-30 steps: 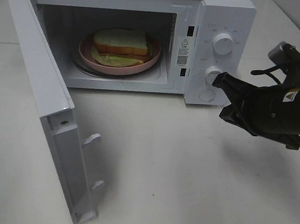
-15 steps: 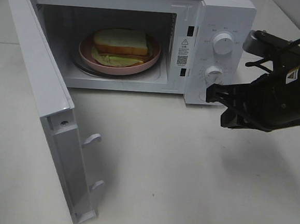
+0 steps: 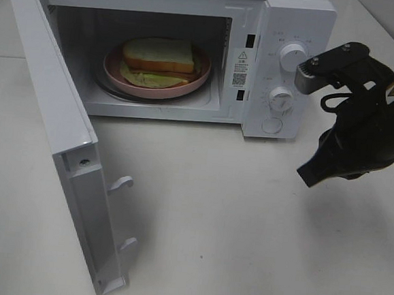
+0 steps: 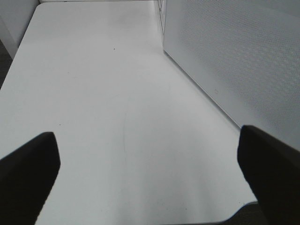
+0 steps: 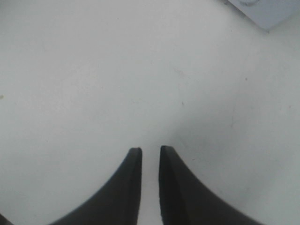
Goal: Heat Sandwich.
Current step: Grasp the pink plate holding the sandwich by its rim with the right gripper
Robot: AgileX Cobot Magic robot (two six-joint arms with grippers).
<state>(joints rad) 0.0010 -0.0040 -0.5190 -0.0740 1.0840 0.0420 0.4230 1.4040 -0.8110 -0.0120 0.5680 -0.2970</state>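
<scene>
The pale-yellow, green-tinted sandwich [image 3: 159, 54] lies on a round pink plate [image 3: 158, 92] inside the open white microwave [image 3: 299, 19] at the far edge of the tabletop [image 3: 245, 233]. The black right gripper [image 5: 147, 150] has narrow jaws, holding nothing. The black left gripper [image 4: 146, 133] has wide jaws.

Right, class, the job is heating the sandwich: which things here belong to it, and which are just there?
Belong to the job:
sandwich
pink plate under it
microwave
open door
upper knob
lower knob
right end effector, empty

Just there:
table
left end effector, wide open, empty
</scene>
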